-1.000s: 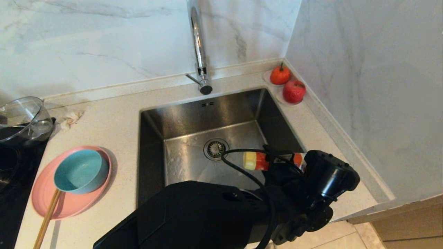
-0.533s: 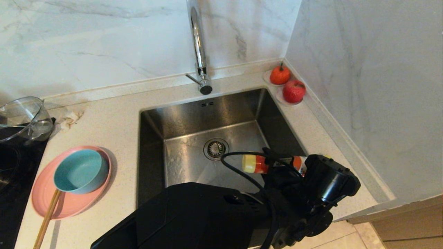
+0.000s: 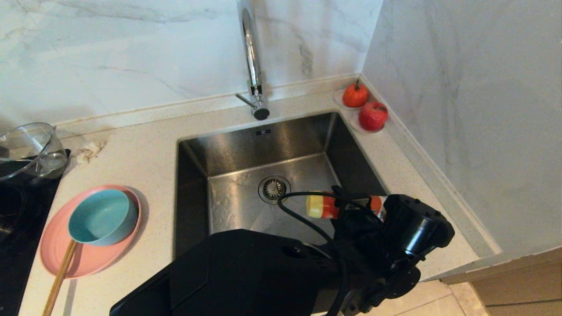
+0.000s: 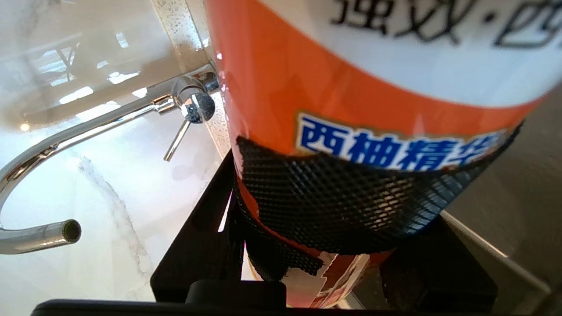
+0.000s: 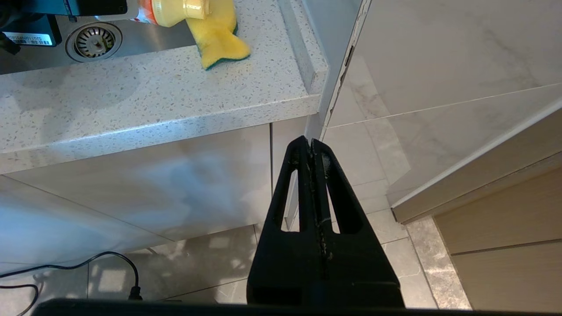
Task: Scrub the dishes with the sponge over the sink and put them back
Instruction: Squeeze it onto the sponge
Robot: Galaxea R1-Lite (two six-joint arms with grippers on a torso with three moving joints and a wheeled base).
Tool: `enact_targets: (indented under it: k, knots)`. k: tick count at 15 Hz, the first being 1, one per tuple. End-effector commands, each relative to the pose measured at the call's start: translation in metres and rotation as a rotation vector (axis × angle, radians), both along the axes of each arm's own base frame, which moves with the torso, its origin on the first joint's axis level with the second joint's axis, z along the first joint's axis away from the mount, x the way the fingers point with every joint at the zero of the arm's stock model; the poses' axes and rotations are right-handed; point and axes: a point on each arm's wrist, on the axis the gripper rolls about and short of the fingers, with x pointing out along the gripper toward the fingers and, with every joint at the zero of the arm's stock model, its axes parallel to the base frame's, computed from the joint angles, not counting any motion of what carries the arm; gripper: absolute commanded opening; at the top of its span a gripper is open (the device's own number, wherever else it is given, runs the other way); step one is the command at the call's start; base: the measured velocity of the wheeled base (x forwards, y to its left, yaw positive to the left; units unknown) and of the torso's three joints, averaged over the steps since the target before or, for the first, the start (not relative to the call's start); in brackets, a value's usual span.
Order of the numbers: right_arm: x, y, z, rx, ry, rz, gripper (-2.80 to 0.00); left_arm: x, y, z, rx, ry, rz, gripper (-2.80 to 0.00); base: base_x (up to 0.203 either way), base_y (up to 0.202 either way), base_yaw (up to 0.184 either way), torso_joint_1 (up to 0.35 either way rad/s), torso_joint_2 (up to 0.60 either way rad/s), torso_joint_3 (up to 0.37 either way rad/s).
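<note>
My left gripper (image 3: pixel 351 210) is shut on an orange detergent bottle (image 3: pixel 322 206), held on its side over the sink's near right edge, yellow cap away from the drain. In the left wrist view the bottle (image 4: pixel 351 87) fills the gap between the black fingers (image 4: pixel 197 245). The yellow sponge (image 5: pixel 221 37) lies on the counter right of the sink, just under the bottle's cap (image 5: pixel 175 8); in the head view my arm hides it. The teal bowl (image 3: pixel 103 217) sits in the pink plate (image 3: pixel 57 259) on the counter left of the sink (image 3: pixel 237 145). My right gripper (image 5: pixel 311 145) hangs shut below the counter edge.
Wooden chopsticks (image 3: pixel 59 278) lean on the plate. A glass bowl (image 3: pixel 28 151) stands on the black hob at far left. The chrome faucet (image 3: pixel 252 61) rises behind the sink. Two red fruits (image 3: pixel 373 115) on saucers sit in the back right corner by the wall.
</note>
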Motion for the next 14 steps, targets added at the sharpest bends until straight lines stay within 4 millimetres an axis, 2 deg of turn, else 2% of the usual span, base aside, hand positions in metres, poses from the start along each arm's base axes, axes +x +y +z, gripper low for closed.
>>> enact_targets:
  k: [1, 4, 10, 14]
  knots:
    - [0.000, 0.000, 0.000, 0.000, 0.000, 0.001, -2.80, 0.000, 0.000, 0.004, -0.002, -0.006, 0.007, -2.80, 0.000, 0.000, 0.000, 0.000, 0.00, 0.000]
    - [0.000, 0.000, 0.000, 0.000, 0.000, 0.001, -2.80, 0.001, -0.001, 0.015, -0.054, -0.029, 0.008, -2.80, 0.000, 0.000, 0.000, 0.000, 0.00, 0.000]
    - [0.000, 0.000, 0.000, 0.000, 0.000, 0.001, -2.80, -0.001, 0.003, 0.064, -0.222, -0.127, 0.041, -2.80, 0.000, 0.000, 0.000, 0.000, 0.00, 0.000]
    - [0.000, 0.000, 0.000, 0.000, -0.001, 0.001, -2.80, -0.003, 0.005, 0.087, -0.385, -0.207, 0.040, -2.80, 0.000, 0.000, 0.000, 0.000, 0.00, 0.000]
